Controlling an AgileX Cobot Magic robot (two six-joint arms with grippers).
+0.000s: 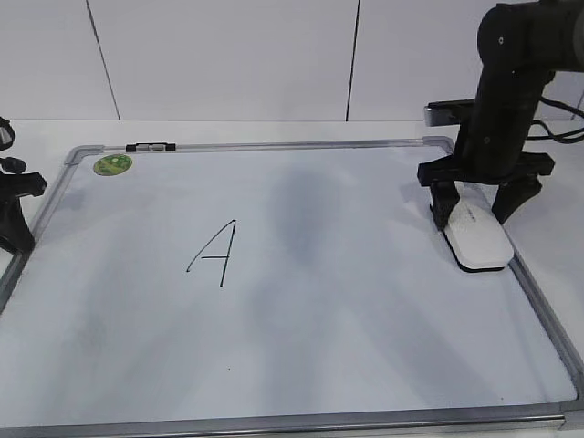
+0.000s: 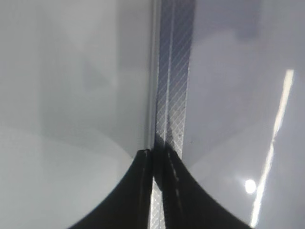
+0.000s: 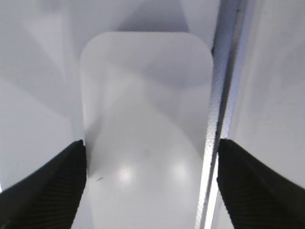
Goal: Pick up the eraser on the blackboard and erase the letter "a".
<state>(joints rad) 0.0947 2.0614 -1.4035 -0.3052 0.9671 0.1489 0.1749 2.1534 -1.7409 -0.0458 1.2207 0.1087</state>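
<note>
Behind the white desk (image 1: pixel 274 130) stands a plain pale wall of panels (image 1: pixel 228 55) with thin dark seams. On the desk lies the blackboard (image 1: pixel 301 301), which is in fact a large white glossy board with a silver-grey metal frame and rounded grey corners; its surface shows soft grey shadows and faint reflections. A small round green sticker (image 1: pixel 113 165) sits in the far left corner, and a little dark and silver clip (image 1: pixel 151 146) lies on the far frame edge. In the middle left of the board a tall capital "A" (image 1: pixel 214 253) is drawn in thin black marker; I can find no small "a" on the board. The eraser (image 1: pixel 476 234), a smooth white plastic block with rounded corners, lies on the board at its right side, just beside the frame. The right gripper (image 1: pixel 476 203), black with ribbed fingers, stands over the eraser; its jaws are spread, one finger at each long side, and from the right wrist view I cannot tell if they touch it. The left gripper (image 2: pixel 156 191) rests at the left edge over the cross-hatched metal frame (image 2: pixel 174 86), its black jaws pressed together with nothing between them.
</note>
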